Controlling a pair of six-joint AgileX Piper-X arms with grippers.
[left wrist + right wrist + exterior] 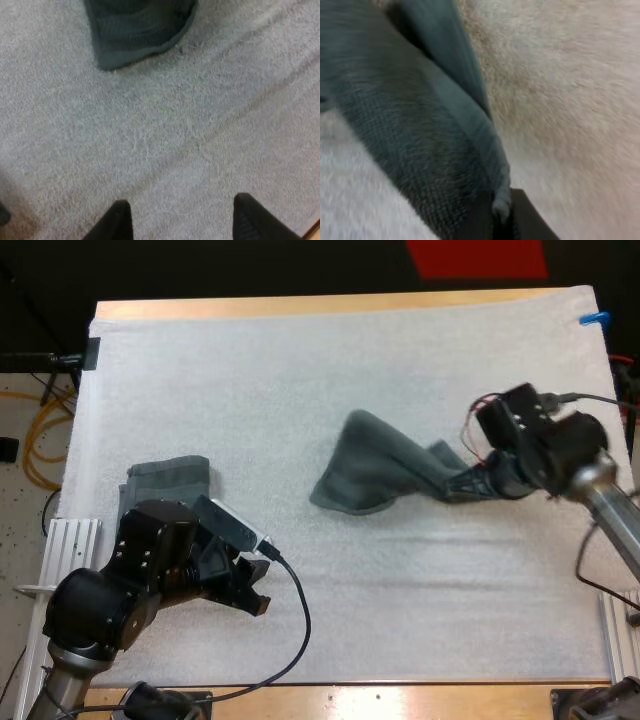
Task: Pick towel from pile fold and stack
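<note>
Your left arm point(110, 605) comes in from the near left corner with its wrist bent low. Your left gripper point(182, 222) holds its 2 fingers point(117, 225) well apart, gripping nothing. Your right arm point(600, 490) reaches in from the right edge, angled downward. Your right gripper point(462, 483) has both fingers point(527, 220) pinched on the towel point(375, 475).

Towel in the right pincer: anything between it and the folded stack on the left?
Nothing lies on the mat between towel and folded stack. The left arm does hang over the stack's near side, left pincer open; it may crowd the drop.
</note>
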